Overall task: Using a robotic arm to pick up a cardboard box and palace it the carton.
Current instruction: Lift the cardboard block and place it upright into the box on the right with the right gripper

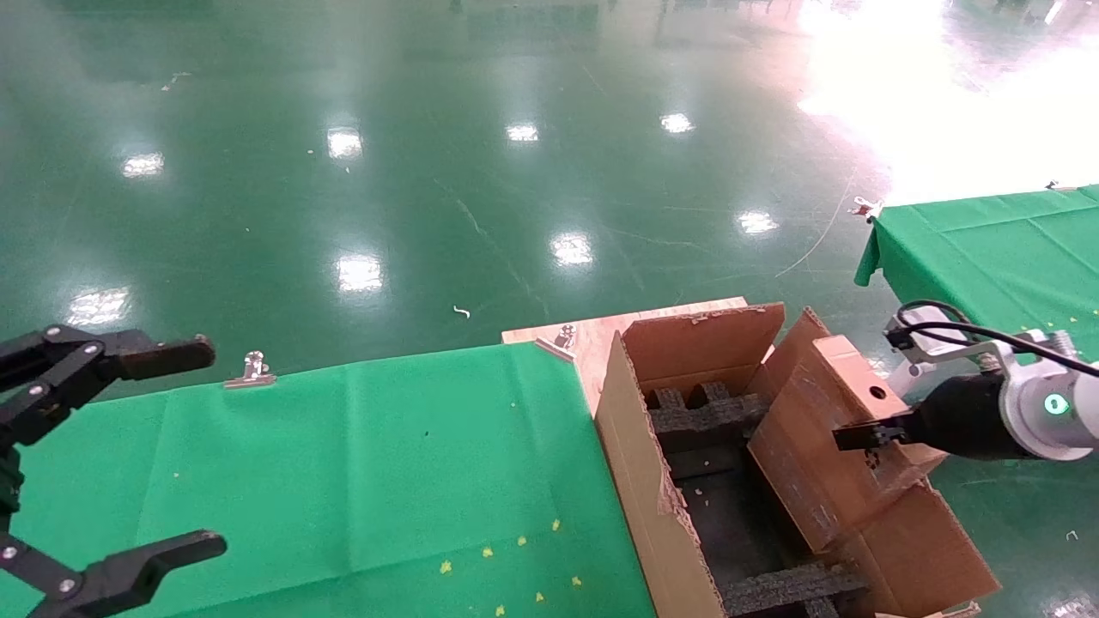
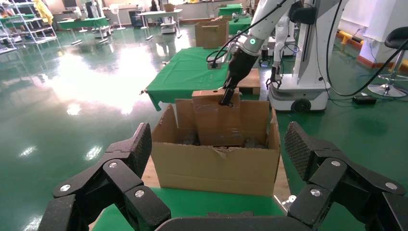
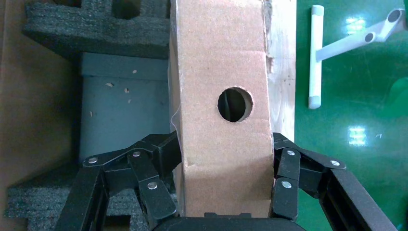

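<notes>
My right gripper [image 1: 867, 438], on the white arm with a green-lit ring [image 1: 1052, 405], is shut on the small cardboard box [image 1: 824, 446]. The box is tilted, with its round hole upward and its lower part inside the large carton [image 1: 635, 455], towards the carton's right side. The right wrist view shows the fingers [image 3: 161, 154] pressing both sides of the box [image 3: 221, 62] below the hole, with black foam dividers [image 3: 96, 29] beneath. My left gripper [image 1: 213, 446] is open and empty over the green table. It also shows in the left wrist view [image 2: 217, 126], facing the carton [image 2: 216, 168].
A green-clothed table [image 1: 343, 481] lies left of the carton, with metal clips [image 1: 251, 371] on its far edge. A wooden board [image 1: 592, 339] sits under the carton. A second green table [image 1: 987, 249] stands at the far right. A white rod [image 3: 315, 57] lies on the green floor.
</notes>
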You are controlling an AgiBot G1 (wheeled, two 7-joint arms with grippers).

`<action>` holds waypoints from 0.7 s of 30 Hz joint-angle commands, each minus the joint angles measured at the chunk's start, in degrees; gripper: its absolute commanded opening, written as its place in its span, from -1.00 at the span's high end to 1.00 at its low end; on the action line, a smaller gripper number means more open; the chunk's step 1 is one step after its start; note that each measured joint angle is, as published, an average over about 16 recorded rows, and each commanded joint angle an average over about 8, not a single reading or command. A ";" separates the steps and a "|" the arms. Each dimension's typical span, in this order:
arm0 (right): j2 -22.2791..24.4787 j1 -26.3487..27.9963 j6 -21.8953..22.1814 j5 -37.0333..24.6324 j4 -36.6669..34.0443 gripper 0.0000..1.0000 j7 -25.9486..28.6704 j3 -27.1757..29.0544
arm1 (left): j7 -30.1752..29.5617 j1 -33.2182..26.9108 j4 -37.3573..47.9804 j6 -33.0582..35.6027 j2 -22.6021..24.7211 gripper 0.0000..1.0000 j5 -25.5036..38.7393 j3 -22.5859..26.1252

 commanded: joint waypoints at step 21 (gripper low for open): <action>-5.79 -0.28 -4.05 -9.57 0.23 1.00 9.79 -1.49 | 0.04 -0.02 0.00 -0.03 -0.03 -1.00 -0.05 0.07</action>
